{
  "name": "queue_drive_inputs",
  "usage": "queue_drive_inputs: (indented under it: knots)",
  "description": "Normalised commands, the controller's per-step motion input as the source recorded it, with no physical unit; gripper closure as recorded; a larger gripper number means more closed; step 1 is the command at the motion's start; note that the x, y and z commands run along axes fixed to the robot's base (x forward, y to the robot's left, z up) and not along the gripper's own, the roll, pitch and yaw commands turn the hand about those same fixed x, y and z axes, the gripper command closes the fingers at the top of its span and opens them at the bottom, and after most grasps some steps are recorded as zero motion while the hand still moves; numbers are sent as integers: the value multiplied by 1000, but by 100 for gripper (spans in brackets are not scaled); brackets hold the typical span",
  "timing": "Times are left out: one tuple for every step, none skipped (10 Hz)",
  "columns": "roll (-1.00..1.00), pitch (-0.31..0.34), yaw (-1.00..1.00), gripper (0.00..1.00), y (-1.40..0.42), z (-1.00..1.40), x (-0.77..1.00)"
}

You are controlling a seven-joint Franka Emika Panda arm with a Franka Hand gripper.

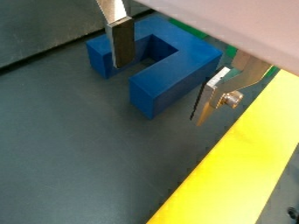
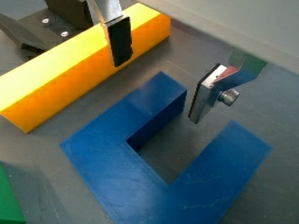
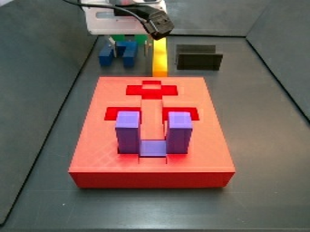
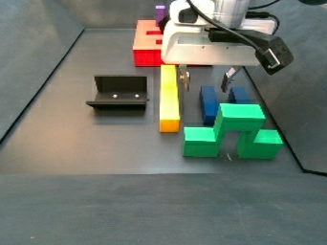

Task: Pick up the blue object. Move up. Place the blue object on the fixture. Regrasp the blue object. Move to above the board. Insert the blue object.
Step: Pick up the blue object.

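The blue object (image 1: 176, 70), a dark blue U-shaped block, lies flat on the dark floor beside a yellow bar. It also shows in a wrist view (image 2: 117, 162) and in both side views (image 3: 118, 57) (image 4: 209, 103). My gripper (image 1: 159, 90) is open and hangs over the block. Its fingers stand on either side of one prong without gripping it, one finger over the slot (image 2: 205, 94). The gripper shows in both side views (image 3: 123, 42) (image 4: 205, 86). The black fixture (image 4: 118, 94) stands past the yellow bar. The red board (image 3: 121, 145) holds a purple U-shaped block (image 3: 148, 132).
The yellow bar (image 4: 167, 96) lies between the blue object and the fixture, close to one finger (image 2: 119, 44). A green block stands right next to the blue object. Dark walls enclose the floor.
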Motion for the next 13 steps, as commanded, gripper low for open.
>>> queue_drive_inputs:
  knots:
    - [-61,-36,-186,0,74,-126,0]
    - [-114,-59,-280,0,89,-86,-57]
    - [-164,-74,-334,0,60,-9,-26]
    - [-89,-39,-120,0,0,0,0]
    - [-66,-50,0,0,0,-94,0]
    - [-60,-61,0,0,0,-151,0]
    - [-60,-70,0,0,0,-183,-26]
    - [-11,-30,0,0,0,-111,0]
    - [6,0,0,0,0,0,0]
    - [44,0,0,0,0,0,0]
    - [0,0,0,0,0,0,0]
    - [0,0,0,100,0,0,0]
    - [0,0,0,100,0,0,0]
